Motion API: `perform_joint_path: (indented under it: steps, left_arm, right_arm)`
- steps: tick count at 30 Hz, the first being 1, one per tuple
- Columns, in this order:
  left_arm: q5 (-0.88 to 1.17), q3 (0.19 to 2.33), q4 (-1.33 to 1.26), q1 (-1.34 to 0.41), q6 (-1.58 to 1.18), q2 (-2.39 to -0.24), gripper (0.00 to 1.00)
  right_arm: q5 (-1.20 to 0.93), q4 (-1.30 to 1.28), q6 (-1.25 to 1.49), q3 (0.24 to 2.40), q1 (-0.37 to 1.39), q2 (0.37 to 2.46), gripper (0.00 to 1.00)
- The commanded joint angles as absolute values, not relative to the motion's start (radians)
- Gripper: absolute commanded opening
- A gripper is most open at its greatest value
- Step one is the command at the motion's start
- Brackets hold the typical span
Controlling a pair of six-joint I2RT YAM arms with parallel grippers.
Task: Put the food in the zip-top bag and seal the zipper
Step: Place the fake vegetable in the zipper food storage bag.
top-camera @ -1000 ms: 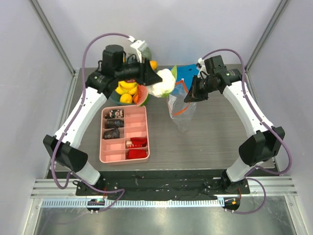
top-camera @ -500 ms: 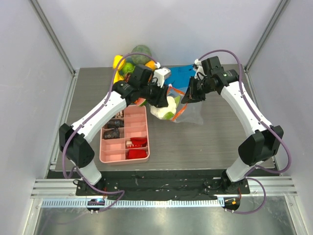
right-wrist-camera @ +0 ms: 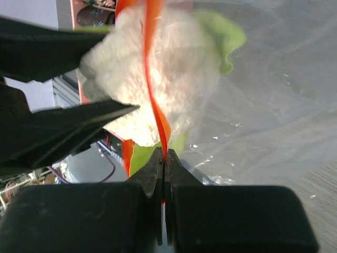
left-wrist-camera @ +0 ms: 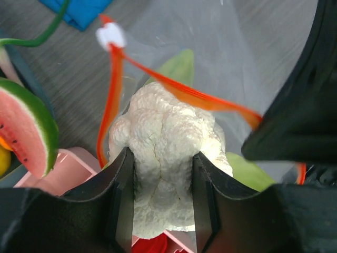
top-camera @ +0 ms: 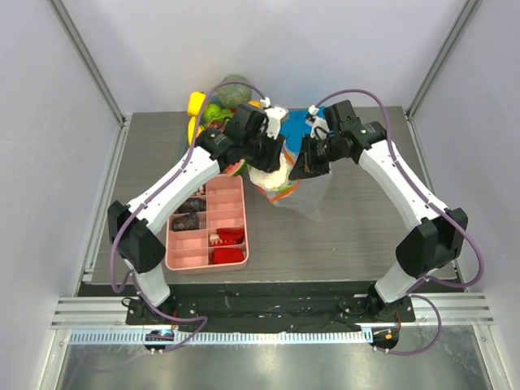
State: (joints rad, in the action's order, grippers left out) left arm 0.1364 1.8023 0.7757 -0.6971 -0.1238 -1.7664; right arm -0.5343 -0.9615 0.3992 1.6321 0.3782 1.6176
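The grey surface (top-camera: 366, 236) carries a pink compartment tray (top-camera: 207, 223) near its left front. A blue cloth (top-camera: 302, 122) lies at the back. The rest of the fruit and vegetables (top-camera: 213, 110) is heaped at the back left, with a watermelon slice (left-wrist-camera: 26, 132) at its near edge. The clear bag (top-camera: 313, 197) is near the middle, just right of the tray, with its mouth raised between the two arms. The left end effector (left-wrist-camera: 163, 174) grips the white cauliflower (left-wrist-camera: 168, 132) between both fingers and holds it at the bag's mouth, green leaves showing through the plastic. The right end effector (right-wrist-camera: 164, 158) is clamped on the orange-red zipper strip (left-wrist-camera: 184, 92), which loops around the cauliflower's far end.
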Motion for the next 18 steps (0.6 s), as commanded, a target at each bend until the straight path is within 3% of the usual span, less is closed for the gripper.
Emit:
perform_joint_path:
  steps: [1, 3, 6, 7, 9, 10, 16, 18]
  left_arm:
    - [0.017, 1.876, 0.739, -0.693, -0.314, -1.755, 0.04]
    - [0.006, 1.882, 0.752, -0.698, -0.35, -1.758, 0.04]
    - [-0.034, 1.894, 0.787, -0.706, -0.373, -1.767, 0.15]
    - [-0.017, 1.898, 0.796, -0.706, -0.376, -1.769, 0.3]
    - [-0.006, 1.907, 0.831, -0.706, -0.377, -1.763, 0.45]
    - [0.024, 1.916, 0.842, -0.704, -0.368, -1.76, 0.58]
    - [0.098, 1.882, 0.844, -0.643, -0.314, -1.637, 0.92]
    - [0.188, 1.853, 0.832, -0.605, -0.314, -1.585, 0.96]
  right_arm:
    - [-0.601, -0.904, 0.443, 1.634, 0.403, 1.568, 0.01]
    - [-0.607, -0.896, 0.463, 1.658, 0.405, 1.575, 0.01]
    - [-0.624, -0.887, 0.483, 1.689, 0.403, 1.588, 0.01]
    - [-0.627, -0.879, 0.488, 1.693, 0.403, 1.592, 0.01]
    - [-0.64, -0.874, 0.495, 1.697, 0.397, 1.595, 0.01]
    - [-0.643, -0.874, 0.499, 1.694, 0.394, 1.595, 0.01]
    - [-0.686, -0.861, 0.511, 1.669, 0.37, 1.594, 0.01]
    - [-0.704, -0.854, 0.514, 1.667, 0.362, 1.594, 0.01]
